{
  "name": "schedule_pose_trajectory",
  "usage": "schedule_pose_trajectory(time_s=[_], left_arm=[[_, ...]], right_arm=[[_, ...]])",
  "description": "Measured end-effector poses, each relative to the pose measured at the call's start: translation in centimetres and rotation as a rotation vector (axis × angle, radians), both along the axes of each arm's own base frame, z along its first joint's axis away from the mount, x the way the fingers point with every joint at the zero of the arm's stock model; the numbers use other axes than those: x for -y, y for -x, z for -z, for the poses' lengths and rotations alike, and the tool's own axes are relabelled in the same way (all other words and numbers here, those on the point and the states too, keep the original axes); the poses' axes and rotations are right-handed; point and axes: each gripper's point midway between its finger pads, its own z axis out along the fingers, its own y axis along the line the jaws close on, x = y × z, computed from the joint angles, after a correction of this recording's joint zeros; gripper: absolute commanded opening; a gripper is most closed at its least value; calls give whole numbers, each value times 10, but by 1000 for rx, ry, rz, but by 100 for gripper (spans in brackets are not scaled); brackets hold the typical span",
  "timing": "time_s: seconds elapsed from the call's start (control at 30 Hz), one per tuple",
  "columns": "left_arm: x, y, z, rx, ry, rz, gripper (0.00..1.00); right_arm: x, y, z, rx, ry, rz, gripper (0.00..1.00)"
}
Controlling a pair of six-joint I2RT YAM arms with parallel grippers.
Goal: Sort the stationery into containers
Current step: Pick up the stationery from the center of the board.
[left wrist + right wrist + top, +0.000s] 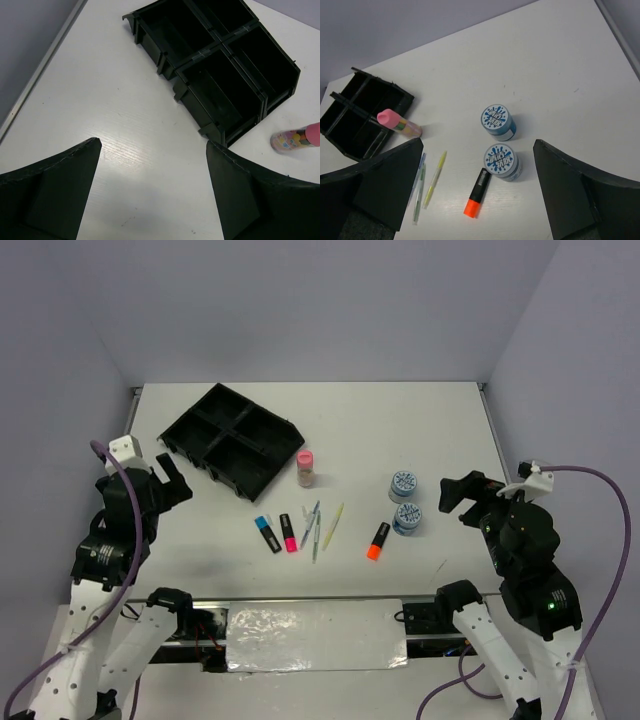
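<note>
Right, both claws are released and grasping nothing: the left claw (174,478) hovers at the bench's (400,420) nine o'clock edge with its jaws spread, and the right claw (456,502) does likewise at three o'clock. Nothing is sorted yet. The black four-compartment tray (245,455) sits skewed at ten o'clock, and every compartment I can see is bare. The pink-capped tube (305,468) looks to be standing upright just off the tray's four o'clock corner. The far blue tub (404,484) and near blue tub (407,517) sit close together beside the right claw, with the orange highlighter (377,540) at the near tub's seven o'clock, its black end just beside that tub, perhaps touching. Toward six o'clock the blue highlighter (267,533) and pink highlighter (288,532) lie side by side, then the thin pens (312,525) and a yellow pen (333,524). I judge the first pick is the step in hand. I'd send the right claw to the orange highlighter, turn the wrist so the jaws straddle its narrow width, descend nearer the orange end to stay clear of the tub, and clench squarely so it cannot pivot.
</note>
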Motion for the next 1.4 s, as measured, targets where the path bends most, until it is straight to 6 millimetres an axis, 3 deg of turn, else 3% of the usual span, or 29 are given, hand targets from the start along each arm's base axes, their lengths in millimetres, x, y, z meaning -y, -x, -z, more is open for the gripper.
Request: schedule_pose_trajectory(time_s=[0.2,0.33,0.47,0.6,0.73,0.8,0.87,1.1,1.3,1.4], left_arm=[[-6,-1,2,-8,0,-26,99],[-8,0,1,-2,1,-35,99],[-6,0,1,12,6,-27,99],[-3,-1,5,12,12,-5,99],[4,-4,8,12,23,32,99],[8,-6,8,13,24,58,99],[12,-8,7,13,28,84,99],[28,-14,13,-11,40,175,99],[37,-17,11,1,54,225,99],[39,-18,11,-1,47,246,99]], right_arm=[[-3,-3,6,22,-18,-5,100],[-26,-25,26,40,-59,-93,100],[-76,-63,66,-40,-79,-282,100],[-145,-86,100,-124,6,-505,100],[-215,-103,119,-154,144,-685,100],[-246,-122,127,-150,196,-735,99],[-265,-137,143,-164,245,-756,99],[-298,-163,202,-240,365,-752,95],[-314,-187,211,-236,388,-736,84],[-316,-199,210,-216,388,-716,69]])
